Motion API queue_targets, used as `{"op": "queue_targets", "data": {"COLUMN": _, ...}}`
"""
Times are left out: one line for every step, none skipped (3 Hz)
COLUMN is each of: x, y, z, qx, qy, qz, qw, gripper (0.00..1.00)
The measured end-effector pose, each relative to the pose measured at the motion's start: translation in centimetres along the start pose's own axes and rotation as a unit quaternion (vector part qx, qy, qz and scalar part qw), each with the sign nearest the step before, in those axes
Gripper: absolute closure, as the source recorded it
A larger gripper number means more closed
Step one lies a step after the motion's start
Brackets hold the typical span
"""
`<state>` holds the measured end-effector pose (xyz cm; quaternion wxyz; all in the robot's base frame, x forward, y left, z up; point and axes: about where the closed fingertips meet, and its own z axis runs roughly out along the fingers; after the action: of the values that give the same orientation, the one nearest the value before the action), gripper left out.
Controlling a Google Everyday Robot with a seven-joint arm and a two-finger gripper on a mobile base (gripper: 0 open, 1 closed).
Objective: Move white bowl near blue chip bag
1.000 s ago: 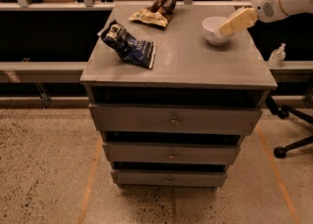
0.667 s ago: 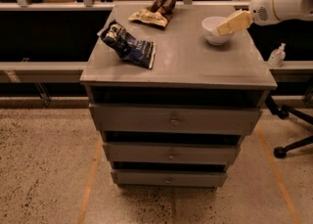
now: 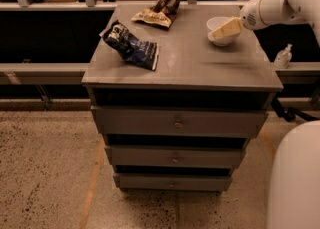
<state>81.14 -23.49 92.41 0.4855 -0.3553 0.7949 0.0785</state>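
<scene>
The white bowl (image 3: pixel 218 24) stands on the right rear part of the grey cabinet top (image 3: pixel 200 65). The blue chip bag (image 3: pixel 132 47) lies crumpled on the left part of the top, well apart from the bowl. My gripper (image 3: pixel 225 29) reaches in from the right on the white arm (image 3: pixel 272 5) and lies across the bowl's front rim, covering part of it.
A brown-and-tan chip bag (image 3: pixel 162 8) lies at the back of the top, between the two. The cabinet has three drawers (image 3: pixel 177 122). A small pump bottle (image 3: pixel 283 57) stands on a ledge to the right. My white base (image 3: pixel 297 178) fills the lower right.
My gripper has moved a little left and down, from beside the bowl's right edge to across its rim. The bowl and both bags have not moved.
</scene>
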Motion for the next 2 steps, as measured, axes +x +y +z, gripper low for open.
{"op": "queue_targets", "data": {"x": 1.3, "y": -0.6, "z": 3.2, "qx": -0.001, "qy": 0.027, "qz": -0.001, "qw": 0.9996, "gripper": 0.03}}
{"op": "queue_targets", "data": {"x": 2.0, "y": 0.0, "z": 5.1, "qx": -0.014, "qy": 0.042, "qz": -0.009, "qw": 0.9990, "gripper": 0.26}}
